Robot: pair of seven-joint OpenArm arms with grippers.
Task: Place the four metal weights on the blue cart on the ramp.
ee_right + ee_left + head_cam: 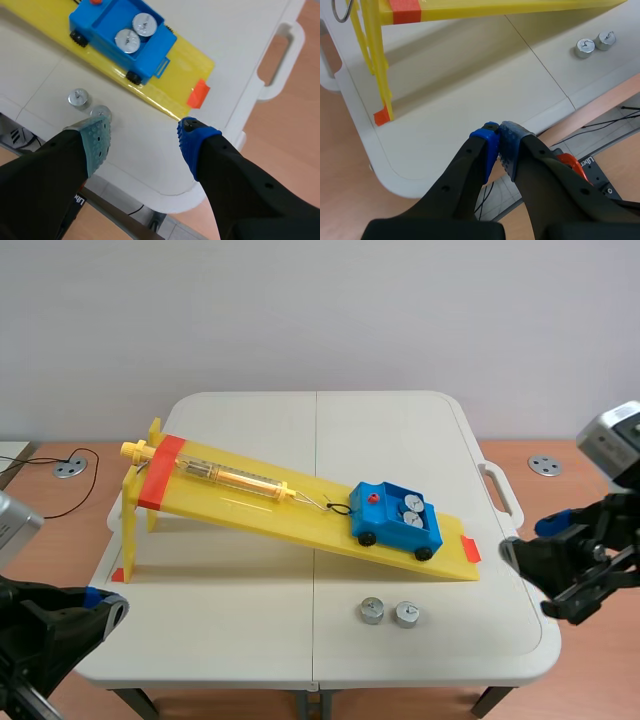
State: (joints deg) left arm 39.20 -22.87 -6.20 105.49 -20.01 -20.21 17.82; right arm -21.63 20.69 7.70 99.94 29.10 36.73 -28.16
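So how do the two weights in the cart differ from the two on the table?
The cart weights sit inside the blue cart on the yellow ramp. The table weights stand on the white table in front of the ramp's low end, not yet loaded. The cart weights sit close together, nearly touching, while the table weights have a clear gap between them. All four are small, round, silvery weights with a small wire hook on top.
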